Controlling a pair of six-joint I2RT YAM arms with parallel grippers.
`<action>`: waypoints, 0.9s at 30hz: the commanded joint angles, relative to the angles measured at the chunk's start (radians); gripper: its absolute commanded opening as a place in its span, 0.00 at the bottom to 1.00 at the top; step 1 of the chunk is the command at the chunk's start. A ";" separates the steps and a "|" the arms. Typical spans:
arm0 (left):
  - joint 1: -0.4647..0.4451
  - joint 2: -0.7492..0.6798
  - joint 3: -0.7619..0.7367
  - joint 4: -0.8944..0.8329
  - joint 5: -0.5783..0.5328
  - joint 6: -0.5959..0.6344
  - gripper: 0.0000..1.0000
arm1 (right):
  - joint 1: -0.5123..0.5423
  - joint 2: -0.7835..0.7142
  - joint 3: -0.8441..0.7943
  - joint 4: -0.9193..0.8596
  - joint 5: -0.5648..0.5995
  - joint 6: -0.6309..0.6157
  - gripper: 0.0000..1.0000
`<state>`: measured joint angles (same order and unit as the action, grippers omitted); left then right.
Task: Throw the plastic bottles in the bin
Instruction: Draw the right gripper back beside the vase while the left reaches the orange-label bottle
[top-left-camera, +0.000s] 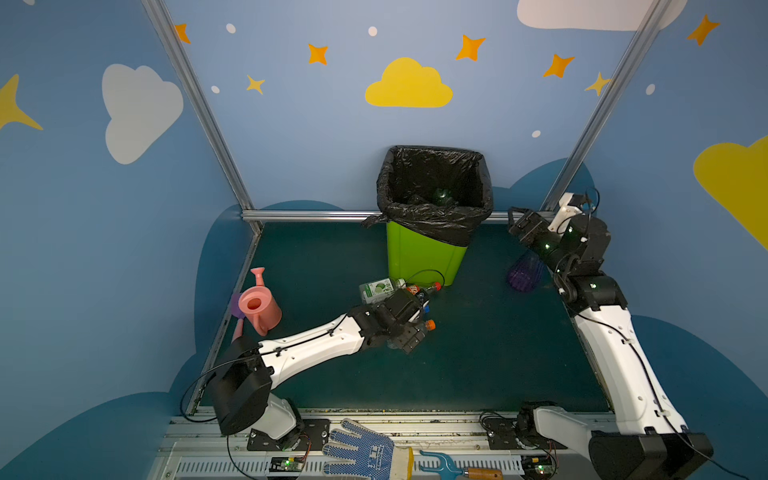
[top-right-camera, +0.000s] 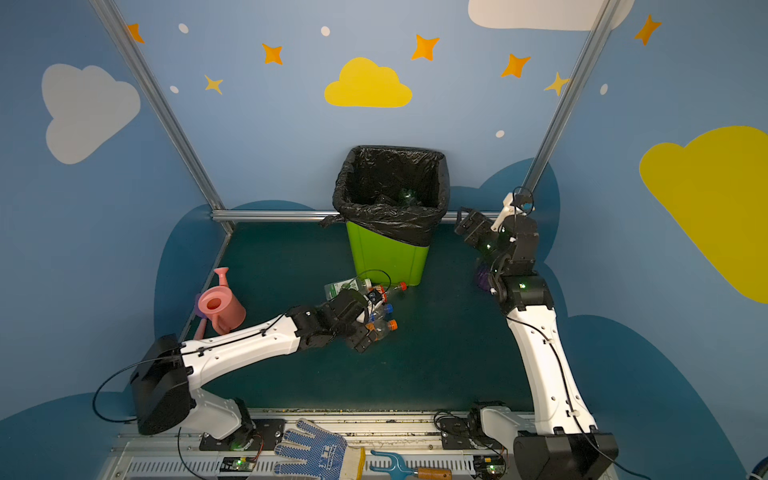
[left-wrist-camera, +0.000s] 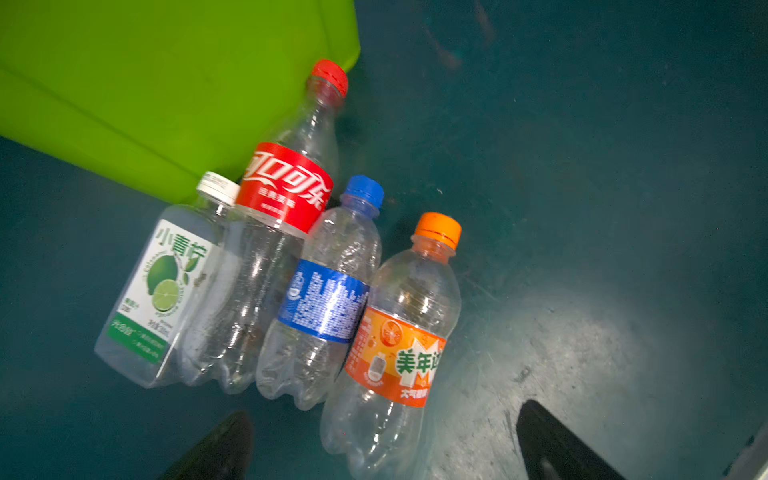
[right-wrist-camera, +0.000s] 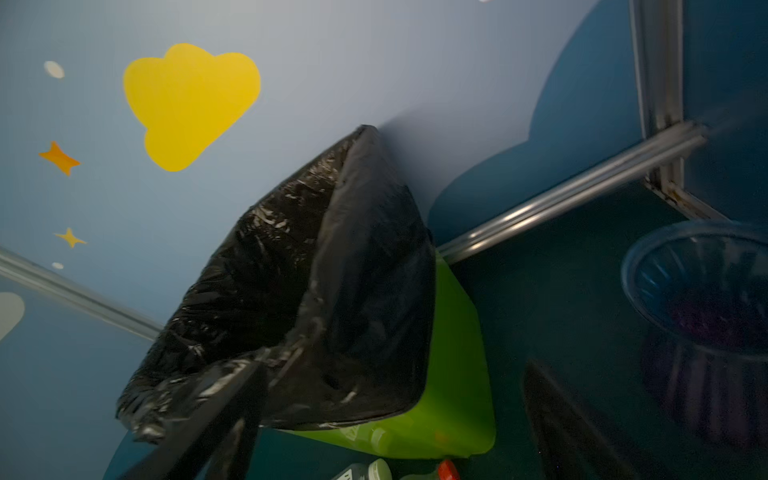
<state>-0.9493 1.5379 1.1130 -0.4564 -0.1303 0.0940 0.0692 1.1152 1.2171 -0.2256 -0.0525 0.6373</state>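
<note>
Several plastic bottles lie side by side on the dark green floor in front of the bin: a lime-label one, a red-label one, a blue-label one and an orange-label one. My left gripper hangs low over them, open, its fingers either side of the orange bottle's base and apart from it. A green bottle lies inside the bin's black bag. My right gripper is raised beside the bin's right rim, open and empty.
A pink watering can stands at the left edge. A ribbed purple vase sits under the right arm near the back corner. A dotted glove and a blue hand fork lie on the front rail.
</note>
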 joint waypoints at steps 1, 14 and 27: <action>-0.012 0.062 0.061 -0.126 0.040 0.051 0.95 | -0.063 -0.094 -0.113 0.030 -0.048 0.108 0.94; -0.020 0.315 0.269 -0.290 0.034 0.104 0.81 | -0.198 -0.275 -0.572 0.022 -0.148 0.237 0.94; -0.030 0.443 0.355 -0.349 0.024 0.118 0.69 | -0.224 -0.283 -0.637 0.037 -0.156 0.262 0.94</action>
<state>-0.9726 1.9617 1.4403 -0.7647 -0.1078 0.2016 -0.1486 0.8318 0.5880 -0.2108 -0.1989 0.8875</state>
